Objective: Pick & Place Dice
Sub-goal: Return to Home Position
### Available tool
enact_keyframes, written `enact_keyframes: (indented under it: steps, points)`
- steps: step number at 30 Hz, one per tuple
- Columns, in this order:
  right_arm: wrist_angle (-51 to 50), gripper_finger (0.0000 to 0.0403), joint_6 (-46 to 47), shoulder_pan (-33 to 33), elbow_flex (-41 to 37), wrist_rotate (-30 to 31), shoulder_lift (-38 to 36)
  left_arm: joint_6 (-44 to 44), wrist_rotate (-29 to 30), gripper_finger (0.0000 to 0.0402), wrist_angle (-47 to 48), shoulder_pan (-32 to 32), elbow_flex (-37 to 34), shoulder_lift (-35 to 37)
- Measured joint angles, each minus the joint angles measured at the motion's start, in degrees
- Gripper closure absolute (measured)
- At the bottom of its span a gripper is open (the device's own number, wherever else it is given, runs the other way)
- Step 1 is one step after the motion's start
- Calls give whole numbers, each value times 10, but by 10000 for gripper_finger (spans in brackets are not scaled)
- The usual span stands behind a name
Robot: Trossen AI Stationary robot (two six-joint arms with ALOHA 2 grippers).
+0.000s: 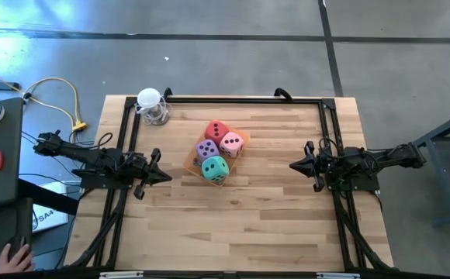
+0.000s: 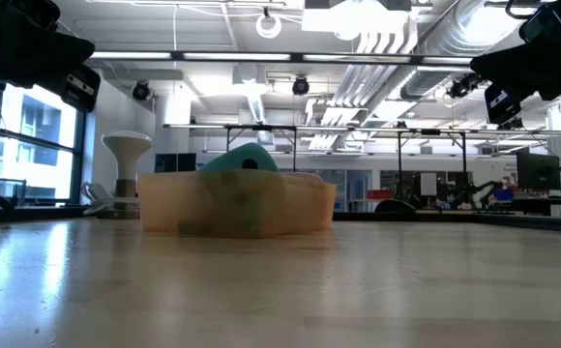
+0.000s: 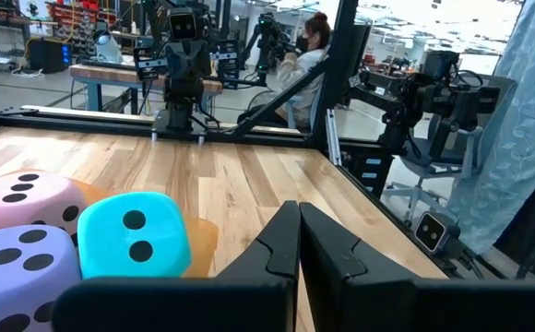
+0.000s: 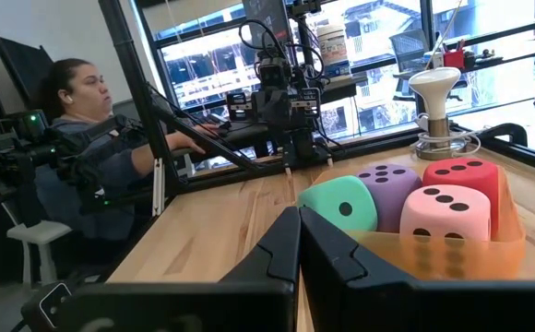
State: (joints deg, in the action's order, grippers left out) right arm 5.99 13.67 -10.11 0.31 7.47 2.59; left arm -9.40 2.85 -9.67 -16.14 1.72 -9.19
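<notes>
At the middle of the table point(image 1: 287, 225), you have the red die point(image 1: 216, 130), pink die point(image 1: 232, 143), purple die point(image 1: 206, 149) and teal-green die point(image 1: 215, 168) packed together inside the orange tray point(image 4: 452, 254). To either side, well apart from it, the left gripper point(image 1: 165, 177) and the right gripper point(image 1: 293, 165) hang near the table's side edges, tips facing the tray, each with jaws clenched on nothing.

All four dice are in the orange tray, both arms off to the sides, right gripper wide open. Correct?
No: the right gripper is shut, as the right wrist view shows. The four dice are in the orange tray.
</notes>
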Motion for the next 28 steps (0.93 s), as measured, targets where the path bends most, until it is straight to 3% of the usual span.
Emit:
enact_keyframes:
  steps: [28]
  points:
    - [0, 401, 0, 0, 0, 0, 0, 0, 0, 401, 0, 0, 0, 0]
